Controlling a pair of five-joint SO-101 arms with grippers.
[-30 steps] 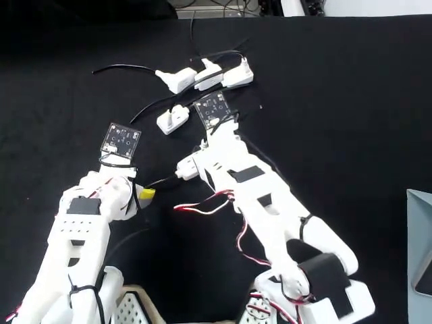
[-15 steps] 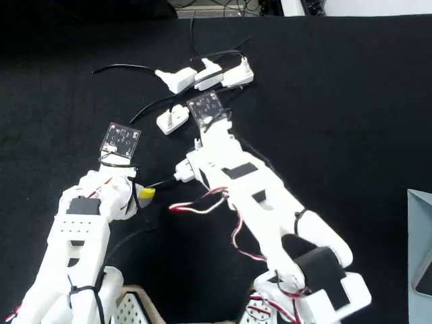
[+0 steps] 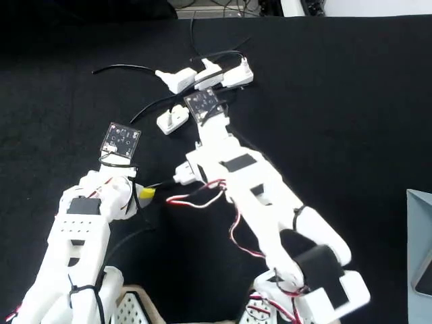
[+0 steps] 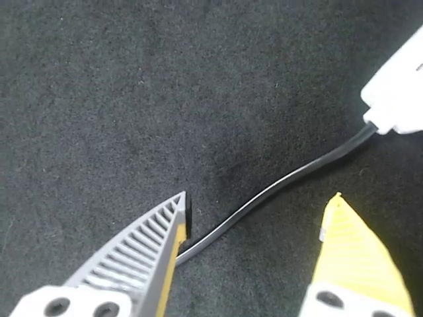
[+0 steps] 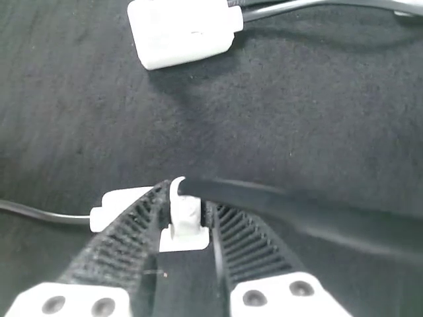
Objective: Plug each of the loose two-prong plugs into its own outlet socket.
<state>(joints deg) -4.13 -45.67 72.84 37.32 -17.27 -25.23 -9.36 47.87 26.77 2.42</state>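
Several white two-prong plugs on black cords lie at the far side of the black table: three in a cluster [image 3: 206,74] and one apart [image 3: 172,119]. My right gripper [image 3: 202,111] sits on the near side of that lone plug. In the right wrist view, the right gripper [image 5: 185,201] is shut on a small white plug [image 5: 182,221] whose black cord [image 5: 277,198] trails away. Another plug [image 5: 182,30] lies farther off. My left gripper [image 3: 136,182] is near the table's left. In the left wrist view the left gripper [image 4: 259,198] is open, straddling a black cord [image 4: 284,181] that leads to a plug [image 4: 396,92].
Black cords [image 3: 118,67] snake over the table's far left part. A grey-blue box [image 3: 420,250] sits at the right edge. Red and white wires [image 3: 202,199] hang off the right arm.
The right arm has moved a little, its gripper still shut. The left arm has kept still.
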